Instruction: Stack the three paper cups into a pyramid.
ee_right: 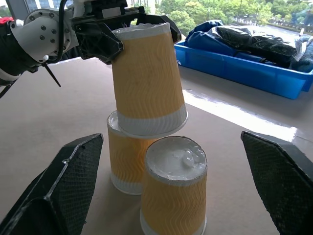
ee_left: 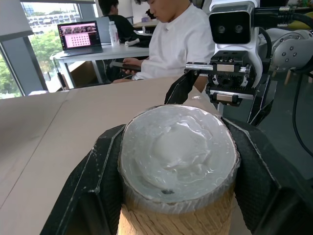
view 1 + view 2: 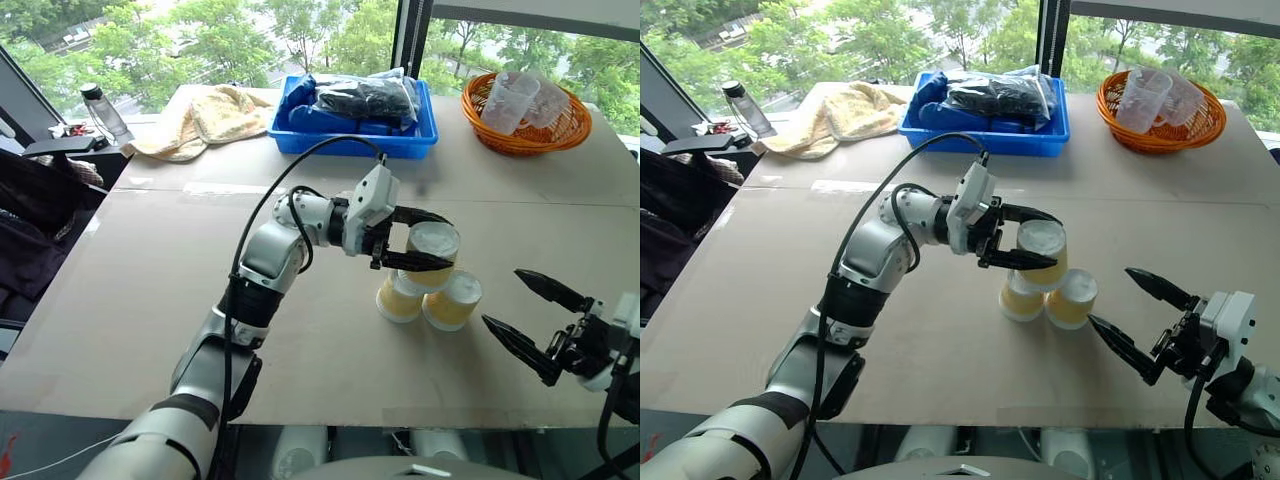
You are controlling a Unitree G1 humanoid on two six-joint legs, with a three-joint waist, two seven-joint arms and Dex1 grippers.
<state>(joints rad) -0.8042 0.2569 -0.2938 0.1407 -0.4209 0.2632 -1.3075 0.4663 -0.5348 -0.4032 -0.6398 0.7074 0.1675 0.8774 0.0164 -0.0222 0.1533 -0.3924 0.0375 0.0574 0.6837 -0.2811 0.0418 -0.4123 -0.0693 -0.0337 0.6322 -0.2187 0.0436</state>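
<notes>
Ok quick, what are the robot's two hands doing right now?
Left gripper: jaws closed on the third paper cup, held over the two standing cups.
Right gripper: jaws wide open, holding nothing.

Three paper cups (image 1: 146,78) are showing ribbed, matt yellow-tan sides and white bases with a slight sheen. The left claw (image 3: 412,238) is showing black, finely textured pads. The worktop (image 3: 150,300) is looking smooth, matt beige. A glossy blue plastic tray (image 3: 400,145) and a woven orange basket (image 3: 530,140) are sitting behind.
</notes>
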